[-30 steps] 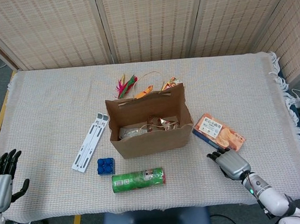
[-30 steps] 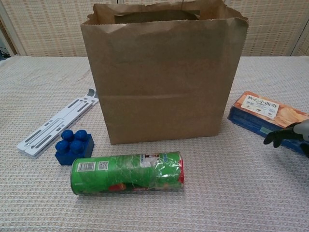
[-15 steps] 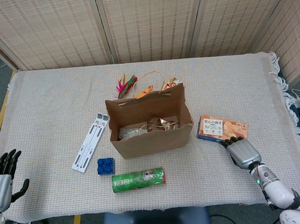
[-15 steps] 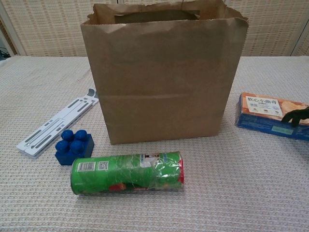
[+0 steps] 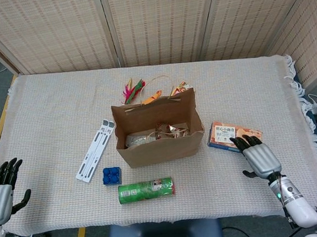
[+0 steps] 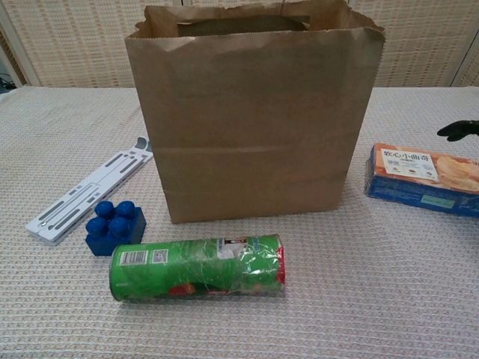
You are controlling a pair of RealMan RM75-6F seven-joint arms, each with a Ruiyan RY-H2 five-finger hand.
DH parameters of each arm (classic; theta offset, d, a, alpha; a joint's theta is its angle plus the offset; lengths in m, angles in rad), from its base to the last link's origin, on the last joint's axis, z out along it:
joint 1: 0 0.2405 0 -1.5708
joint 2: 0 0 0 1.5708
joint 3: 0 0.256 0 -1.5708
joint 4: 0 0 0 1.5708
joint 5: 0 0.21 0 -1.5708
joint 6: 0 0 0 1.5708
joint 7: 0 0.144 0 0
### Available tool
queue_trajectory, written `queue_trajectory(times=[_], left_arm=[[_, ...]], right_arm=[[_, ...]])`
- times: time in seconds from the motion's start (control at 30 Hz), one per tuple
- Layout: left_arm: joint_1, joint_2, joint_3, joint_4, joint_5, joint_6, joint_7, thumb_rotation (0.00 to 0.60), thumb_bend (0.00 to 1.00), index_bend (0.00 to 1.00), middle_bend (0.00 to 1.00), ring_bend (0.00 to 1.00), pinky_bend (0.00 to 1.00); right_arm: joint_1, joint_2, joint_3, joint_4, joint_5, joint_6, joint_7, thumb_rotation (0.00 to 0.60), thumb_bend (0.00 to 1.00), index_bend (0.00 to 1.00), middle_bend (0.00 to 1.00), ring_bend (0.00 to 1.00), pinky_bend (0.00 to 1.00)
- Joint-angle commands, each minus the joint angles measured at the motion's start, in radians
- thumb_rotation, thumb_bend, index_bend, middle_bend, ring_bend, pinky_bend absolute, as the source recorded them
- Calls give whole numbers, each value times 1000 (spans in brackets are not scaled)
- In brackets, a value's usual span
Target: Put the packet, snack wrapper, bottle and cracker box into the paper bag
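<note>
The brown paper bag (image 5: 159, 146) (image 6: 254, 112) stands upright mid-table with a silvery packet (image 5: 142, 139) and a shiny snack wrapper (image 5: 173, 129) inside. Just right of it the orange and blue cracker box (image 5: 231, 135) (image 6: 419, 179) lies flat. My right hand (image 5: 259, 159) hovers at the box's near right end with its fingers spread and nothing in them; only its dark fingertips (image 6: 458, 129) show in the chest view, above the box. The green bottle-like canister (image 5: 146, 189) (image 6: 198, 267) lies on its side in front of the bag. My left hand (image 5: 0, 188) stays open at the table's left front corner.
A blue toy brick (image 5: 112, 175) (image 6: 114, 226) and a white folding stand (image 5: 95, 150) (image 6: 86, 191) lie left of the bag. Colourful feathers and ribbons (image 5: 137, 90) sit behind it. A woven screen closes off the far side of the table.
The cracker box has turned from a diagonal lie to nearly level beside the bag. My right hand has moved right and risen off the box. The left hand has not moved.
</note>
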State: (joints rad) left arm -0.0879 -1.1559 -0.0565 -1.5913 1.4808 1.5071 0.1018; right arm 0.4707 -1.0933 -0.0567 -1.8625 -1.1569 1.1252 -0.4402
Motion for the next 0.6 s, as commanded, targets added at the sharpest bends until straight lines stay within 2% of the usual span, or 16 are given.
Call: queue_trajectory(times=[0.03, 0.3, 0.6], left_arm=[[0, 0, 0, 0, 0, 0, 1, 600, 367, 19, 0, 0, 0], [-1, 0, -1, 0, -1, -1, 0, 600, 369, 19, 0, 0, 0], [-2, 2, 0, 2, 1, -5, -10, 600, 368, 19, 0, 0, 0]], right_arm=[[-10, -46, 38, 5, 172, 29, -123, 600, 32, 0, 0, 0, 27], [35, -160, 94, 85, 369, 32, -243, 600, 32, 0, 0, 0, 25], [78, -273, 162, 178, 491, 73, -301, 600, 32, 0, 0, 0, 25]])
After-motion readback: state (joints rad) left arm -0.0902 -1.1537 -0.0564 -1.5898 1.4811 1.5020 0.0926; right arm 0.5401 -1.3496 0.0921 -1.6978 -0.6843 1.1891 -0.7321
